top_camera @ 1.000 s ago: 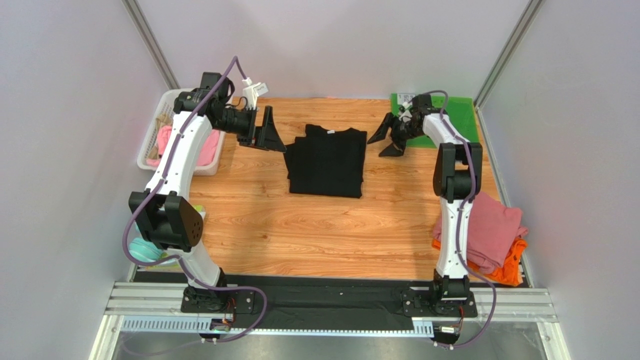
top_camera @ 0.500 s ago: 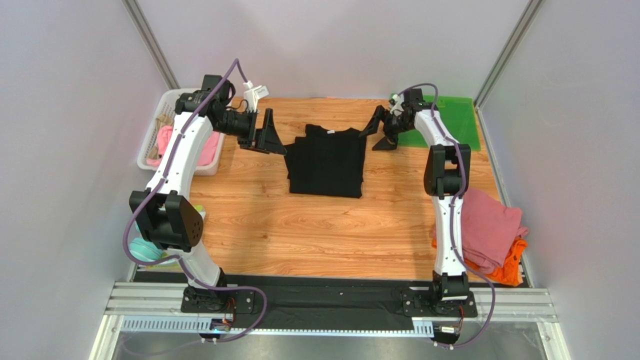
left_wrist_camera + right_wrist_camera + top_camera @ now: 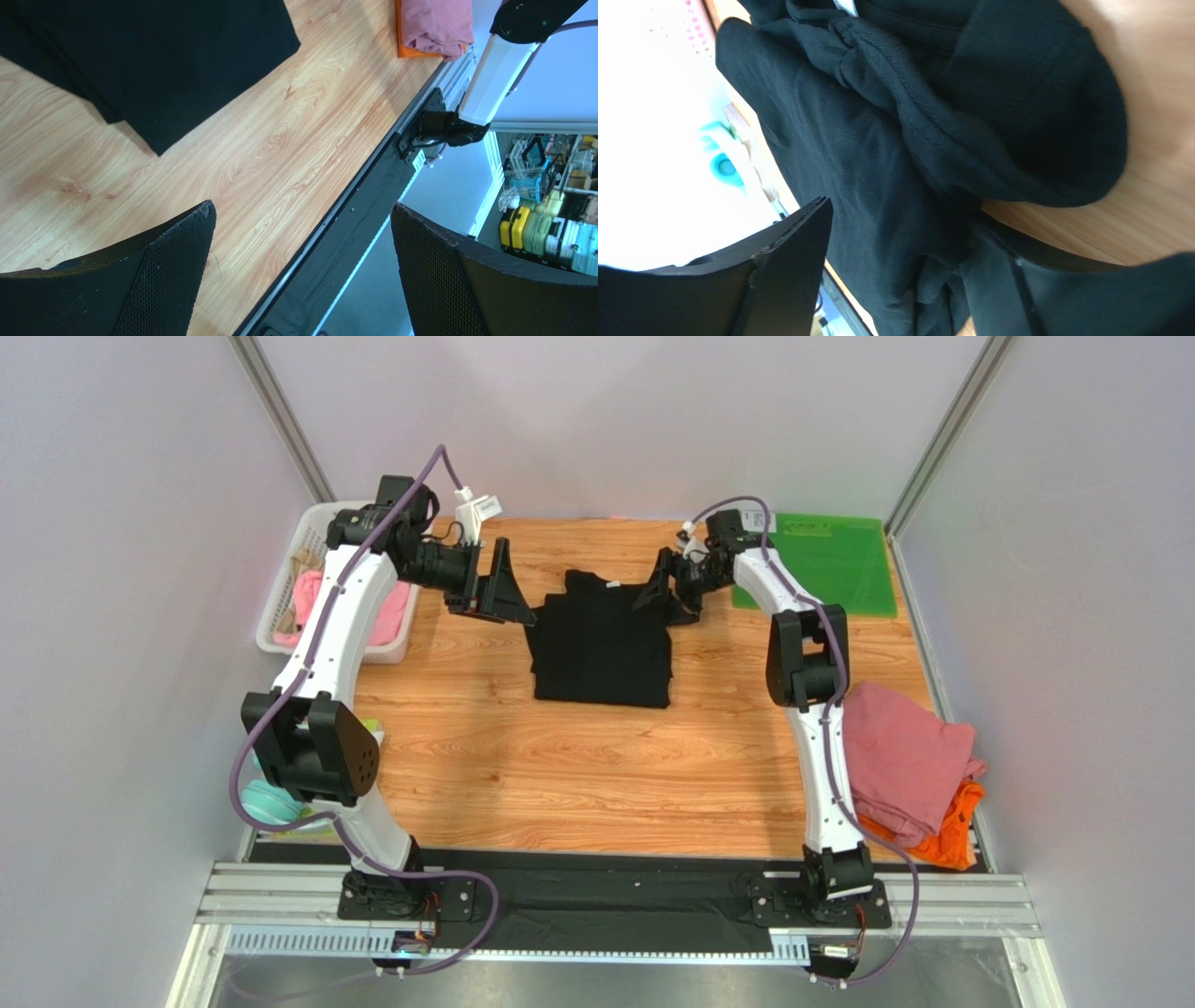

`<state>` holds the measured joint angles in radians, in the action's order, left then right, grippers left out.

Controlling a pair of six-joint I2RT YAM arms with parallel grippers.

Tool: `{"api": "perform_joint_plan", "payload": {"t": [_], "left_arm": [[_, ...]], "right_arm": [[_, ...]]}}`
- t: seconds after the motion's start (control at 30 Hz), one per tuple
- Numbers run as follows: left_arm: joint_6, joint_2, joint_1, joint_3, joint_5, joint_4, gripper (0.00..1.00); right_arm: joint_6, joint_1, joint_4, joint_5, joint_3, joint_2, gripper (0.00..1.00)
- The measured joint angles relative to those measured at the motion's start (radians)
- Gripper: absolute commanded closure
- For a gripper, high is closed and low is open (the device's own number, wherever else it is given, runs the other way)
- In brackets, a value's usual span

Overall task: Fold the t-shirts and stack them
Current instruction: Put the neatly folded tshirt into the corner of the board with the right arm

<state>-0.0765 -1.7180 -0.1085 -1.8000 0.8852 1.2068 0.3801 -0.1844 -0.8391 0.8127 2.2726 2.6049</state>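
The black t-shirt (image 3: 603, 637) lies folded on the wooden table at the back middle. My left gripper (image 3: 498, 591) is open and empty, just off the shirt's upper left corner. In the left wrist view its fingers (image 3: 168, 273) stand wide apart above bare wood, with the black t-shirt (image 3: 140, 56) at the top left. My right gripper (image 3: 668, 595) is open at the shirt's upper right corner. In the right wrist view the bunched black cloth (image 3: 913, 140) lies between its spread fingers (image 3: 780, 273). The dusty-pink t-shirt (image 3: 912, 763) lies on the orange one (image 3: 947, 843) at the right edge.
A green mat (image 3: 828, 560) lies at the back right. A white basket (image 3: 312, 525) holding pink cloth stands at the back left. A teal object (image 3: 264, 805) sits by the left arm. The pink and orange shirts (image 3: 432, 24) also show in the left wrist view.
My right gripper has moved left from the green mat's edge to the black shirt's upper right corner. The left arm has not moved.
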Motion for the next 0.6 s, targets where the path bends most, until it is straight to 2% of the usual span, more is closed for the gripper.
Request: {"api": "perform_joint_plan", "payload": {"t": [0.07, 0.1, 0.17, 0.2, 0.23, 0.27, 0.43, 0.6], "left_arm": [[0.000, 0.000, 0.000, 0.000, 0.000, 0.002, 0.00], [0.000, 0.000, 0.000, 0.000, 0.000, 0.004, 0.00], [0.000, 0.000, 0.000, 0.000, 0.000, 0.008, 0.00], [0.000, 0.002, 0.000, 0.000, 0.000, 0.009, 0.00], [0.000, 0.002, 0.000, 0.000, 0.000, 0.011, 0.00], [-0.001, 0.004, 0.000, 0.000, 0.000, 0.013, 0.00], [-0.002, 0.017, 0.000, 0.001, 0.000, 0.024, 0.00], [-0.029, 0.054, 0.000, 0.047, -0.002, 0.024, 0.00]], "right_arm": [[0.004, -0.010, 0.011, 0.006, -0.016, -0.001, 0.51], [0.006, -0.013, 0.014, 0.007, -0.025, -0.001, 0.63], [0.008, -0.016, 0.019, 0.003, -0.044, -0.001, 0.76], [0.013, -0.017, 0.021, 0.000, -0.056, -0.001, 0.90], [0.017, -0.017, 0.024, 0.002, -0.068, -0.001, 0.97], [0.022, -0.017, 0.027, 0.007, -0.075, -0.002, 1.00], [0.042, -0.016, 0.054, 0.016, -0.123, -0.023, 1.00], [0.040, -0.038, 0.076, -0.089, -0.344, -0.191, 1.00]]}}
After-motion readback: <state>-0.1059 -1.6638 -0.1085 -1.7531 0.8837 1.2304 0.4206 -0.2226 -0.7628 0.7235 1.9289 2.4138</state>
